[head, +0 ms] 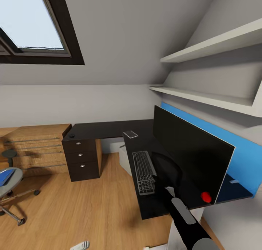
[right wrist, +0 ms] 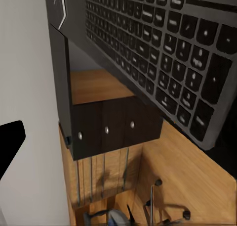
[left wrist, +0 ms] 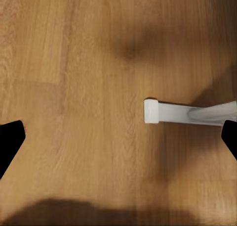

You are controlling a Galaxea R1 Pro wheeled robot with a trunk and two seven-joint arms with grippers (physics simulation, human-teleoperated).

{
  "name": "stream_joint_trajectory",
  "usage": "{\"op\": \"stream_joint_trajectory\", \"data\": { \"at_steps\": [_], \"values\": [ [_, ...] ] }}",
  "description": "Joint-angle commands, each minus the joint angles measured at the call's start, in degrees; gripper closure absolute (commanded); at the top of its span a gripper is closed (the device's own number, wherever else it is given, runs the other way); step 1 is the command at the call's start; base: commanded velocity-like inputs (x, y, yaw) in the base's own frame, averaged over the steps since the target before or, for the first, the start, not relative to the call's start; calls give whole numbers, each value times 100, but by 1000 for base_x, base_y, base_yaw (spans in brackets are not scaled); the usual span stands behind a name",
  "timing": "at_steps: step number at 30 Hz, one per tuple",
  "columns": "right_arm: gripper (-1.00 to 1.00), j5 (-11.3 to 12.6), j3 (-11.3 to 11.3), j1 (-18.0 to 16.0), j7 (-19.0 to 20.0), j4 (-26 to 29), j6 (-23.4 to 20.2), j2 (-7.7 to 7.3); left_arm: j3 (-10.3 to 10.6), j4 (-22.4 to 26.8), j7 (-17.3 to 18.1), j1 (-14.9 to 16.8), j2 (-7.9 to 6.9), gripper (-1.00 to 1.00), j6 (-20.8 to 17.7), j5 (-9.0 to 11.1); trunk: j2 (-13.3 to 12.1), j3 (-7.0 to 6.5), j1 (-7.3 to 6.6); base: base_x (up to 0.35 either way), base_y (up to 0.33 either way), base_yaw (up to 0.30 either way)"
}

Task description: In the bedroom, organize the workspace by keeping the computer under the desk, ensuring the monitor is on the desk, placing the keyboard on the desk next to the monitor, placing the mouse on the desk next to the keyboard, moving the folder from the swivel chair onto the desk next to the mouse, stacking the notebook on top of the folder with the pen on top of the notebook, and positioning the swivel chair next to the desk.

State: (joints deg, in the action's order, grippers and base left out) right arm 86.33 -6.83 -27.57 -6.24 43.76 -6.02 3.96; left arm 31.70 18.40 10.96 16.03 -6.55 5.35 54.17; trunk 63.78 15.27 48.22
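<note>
The right arm (head: 182,210) is reaching over the black table (head: 105,129) beside the keyboard (head: 144,172) and monitor (head: 189,151), its pincer's grip impossible to tell, while the left pincer (left wrist: 118,139) is hanging released above the floor (left wrist: 74,63).

The black desk (head: 105,129) bears the monitor (head: 189,153) and the keyboard (head: 144,171).

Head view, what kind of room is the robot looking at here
Most likely an attic bedroom set up as a home office. A dark-framed skylight sits in a sloping wall, and a black L-shaped desk on a wood floor carries a monitor and a keyboard.
</note>
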Motion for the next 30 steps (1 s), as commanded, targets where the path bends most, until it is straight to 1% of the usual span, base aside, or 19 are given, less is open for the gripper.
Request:
{"op": "stream_joint_trajectory", "data": {
  "at_steps": [1,16,19,22,23,25,26,27,28,29,30],
  "values": [
    [-100,33,-3,-3,-35,10,-5,-1,51,-4,12,6,-5,-100,26,59,5,7,-3,-335,0,0],
    [-100,27,-3,-3,-35,10,1,7,58,-4,12,6,-5,-100,19,59,5,7,-3,-336,0,0],
    [-100,-14,-9,-3,-33,4,95,12,60,-4,12,6,-5,-100,19,59,5,7,-3,-336,-37,0],
    [-100,-165,-17,-3,-29,2,309,15,67,-4,12,6,-5,-100,19,59,5,7,-3,-336,-62,0],
    [-100,-280,-22,-3,-28,0,436,17,66,-4,12,6,-5,-100,19,59,5,7,-3,-336,-69,0],
    [-100,-411,-26,-3,-25,-2,555,22,52,-4,10,6,-8,-100,19,62,5,7,-3,-336,-71,0],
    [-100,-548,-40,-3,-22,-9,659,28,41,-4,7,6,-10,-100,19,64,5,7,-3,-336,-73,0],
    [-100,-616,-52,-3,-21,-18,704,40,37,-4,6,6,-11,-100,19,64,5,7,-3,-336,-74,0],
    [-100,-754,-85,-3,-20,-61,778,75,31,-4,5,6,-12,-100,19,66,5,7,-3,-336,-75,0],
    [-100,-894,-132,-3,-17,-166,847,109,27,-4,4,6,-12,-100,19,66,5,7,-3,-336,-75,0],
    [-100,-970,-159,-3,-14,-245,884,121,26,-4,6,6,-11,-100,19,66,5,7,-3,-336,-75,0]
  ]
}}
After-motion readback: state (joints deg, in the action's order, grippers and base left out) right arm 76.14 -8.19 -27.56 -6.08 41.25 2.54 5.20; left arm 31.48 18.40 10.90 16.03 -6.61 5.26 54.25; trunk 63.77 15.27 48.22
